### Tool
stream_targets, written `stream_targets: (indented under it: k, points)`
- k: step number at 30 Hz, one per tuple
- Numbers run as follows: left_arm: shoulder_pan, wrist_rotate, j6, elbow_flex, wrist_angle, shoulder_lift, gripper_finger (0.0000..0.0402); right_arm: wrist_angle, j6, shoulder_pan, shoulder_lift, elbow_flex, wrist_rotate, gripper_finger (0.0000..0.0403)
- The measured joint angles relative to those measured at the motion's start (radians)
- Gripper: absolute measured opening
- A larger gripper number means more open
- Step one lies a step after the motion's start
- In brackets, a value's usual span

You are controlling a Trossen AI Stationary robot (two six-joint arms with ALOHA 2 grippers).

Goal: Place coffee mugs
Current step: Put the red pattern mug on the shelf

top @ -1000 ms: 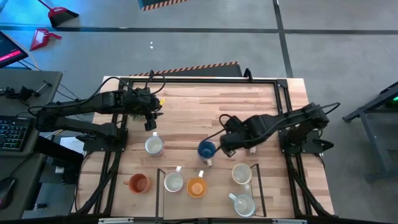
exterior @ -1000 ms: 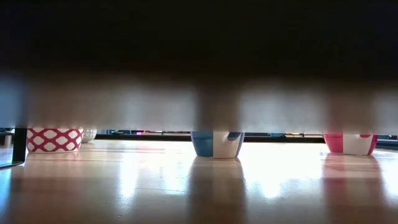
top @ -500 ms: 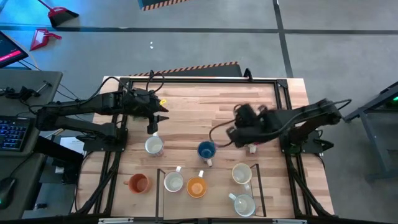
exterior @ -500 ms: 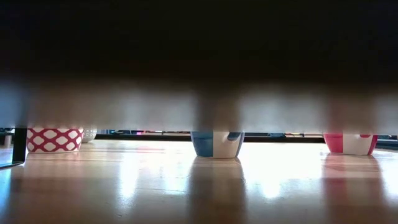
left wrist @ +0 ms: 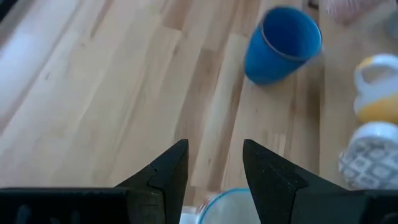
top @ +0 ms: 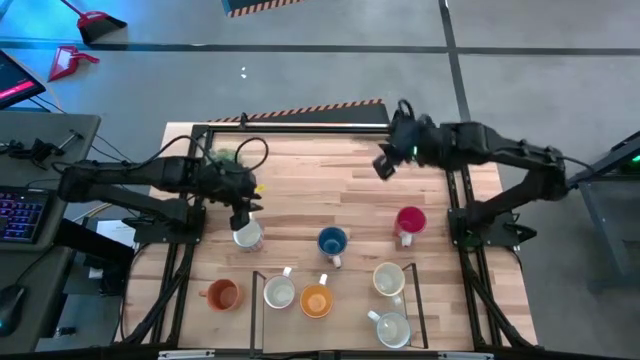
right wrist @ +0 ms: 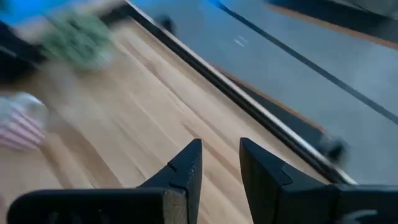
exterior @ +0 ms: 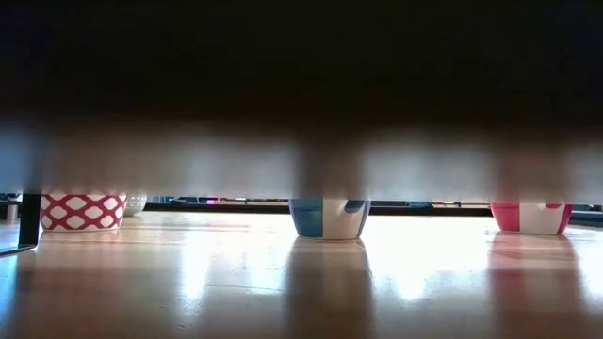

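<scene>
Several coffee mugs stand upright on the wooden table. A white mug [top: 247, 235] sits at the left, a blue mug [top: 332, 241] mid-table and a red mug [top: 410, 220] at the right. Two orange mugs [top: 222, 294] [top: 316, 300] and three white ones [top: 279, 292] [top: 388, 279] [top: 392, 328] line the near edge. My left gripper [top: 243, 212] hangs open just over the left white mug, whose rim [left wrist: 229, 202] shows below its fingers. My right gripper [top: 384, 164] is raised near the far edge, open, with nothing between its fingers [right wrist: 217, 165].
A green potted plant [top: 225, 157] stands at the far left corner, behind my left arm. Black frame rails [top: 330, 128] run along the table's edges, and a low black frame [top: 254, 300] borders the near mugs. Bare wood [top: 320, 185] lies mid-table.
My right gripper has swung up and away from beside the blue mug toward the table's far edge, uncovering the red mug, which stays where it was. My left gripper has shifted a little toward the near edge, over the white mug, and its wrist has rolled.
</scene>
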Motion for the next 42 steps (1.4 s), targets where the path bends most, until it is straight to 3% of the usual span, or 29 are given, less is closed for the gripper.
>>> stream_targets:
  k: [6, 8, 17, 20, 28, 37, 42]
  points:
    - [-0.037, -0.11, -0.056, 0.0, 0.072, 0.0, 0.0142, 0.567, -0.267, -0.117, -0.02, -0.189, -0.497, 0.0084]
    - [-0.052, -0.129, -0.033, 0.0, 0.087, -0.003, 0.0142, 0.7, -0.325, -0.131, -0.02, -0.272, -0.599, 0.0084]
    - [-0.082, -0.228, 0.01, -0.013, 0.026, -0.143, 0.0142, 1.114, -0.322, -0.112, -0.018, -0.595, -0.745, 0.0084]
    - [-0.081, -0.243, -0.005, -0.086, 0.105, -0.234, 0.0142, 1.205, -0.3, -0.083, -0.019, -0.634, -0.762, 0.0084]
    - [-0.081, -0.214, 0.033, -0.379, 0.46, -0.397, 0.0142, 1.189, -0.32, -0.02, -0.018, -0.645, -0.678, 0.0084]
    - [-0.08, -0.211, 0.186, -0.391, 0.563, -0.4, 0.0142, 1.182, -0.257, -0.019, -0.019, -0.645, -0.512, 0.0084]
    - [-0.08, -0.209, 0.257, -0.391, 0.636, -0.4, 0.0142, 1.168, -0.199, -0.019, -0.018, -0.644, -0.506, 0.0084]
